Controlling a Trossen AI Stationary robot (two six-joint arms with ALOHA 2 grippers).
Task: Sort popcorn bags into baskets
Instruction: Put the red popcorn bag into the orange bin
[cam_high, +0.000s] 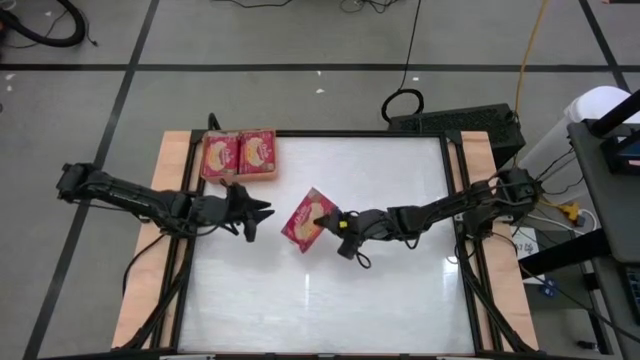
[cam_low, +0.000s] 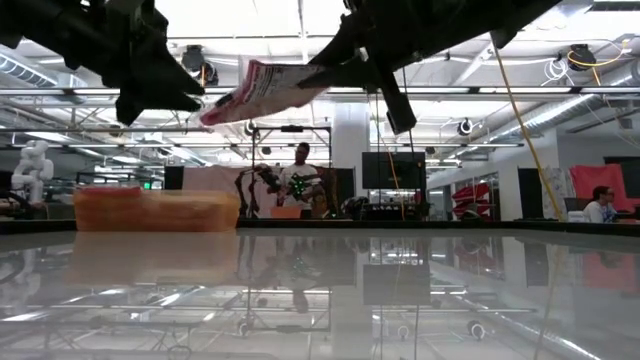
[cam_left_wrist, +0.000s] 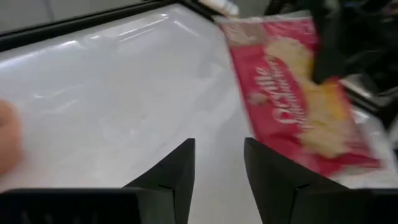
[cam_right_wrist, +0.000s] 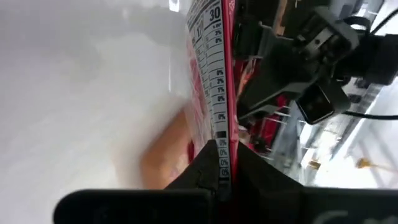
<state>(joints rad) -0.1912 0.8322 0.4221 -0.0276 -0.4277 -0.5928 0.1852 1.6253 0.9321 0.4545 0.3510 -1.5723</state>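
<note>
One red popcorn bag (cam_high: 306, 219) with a yellow picture hangs in the air over the table's middle, held by my right gripper (cam_high: 333, 223), which is shut on it. The low view shows this bag (cam_low: 262, 90) well above the table. My left gripper (cam_high: 258, 211) hovers open just to the bag's left and touches nothing; its wrist view shows the bag (cam_left_wrist: 292, 93) ahead of the fingers. The orange basket (cam_high: 276, 158) stands at the table's far left, and two more bags (cam_high: 240, 154) lie flat in it side by side. My right gripper pinches the bag between its two fingers (cam_right_wrist: 200, 169) at its right edge (cam_right_wrist: 219, 127), where the pale label panel is. The fingers come level from the table's right. The bag is lifted clear and sticks out leftward from the fingers, tilted down at its free end (cam_low: 215, 112).
Light wooden boards (cam_high: 165, 200) flank the white table top on both sides. The basket (cam_low: 155, 210) is the only thing standing on the table in the low view. People and equipment show in the room beyond the far edge.
</note>
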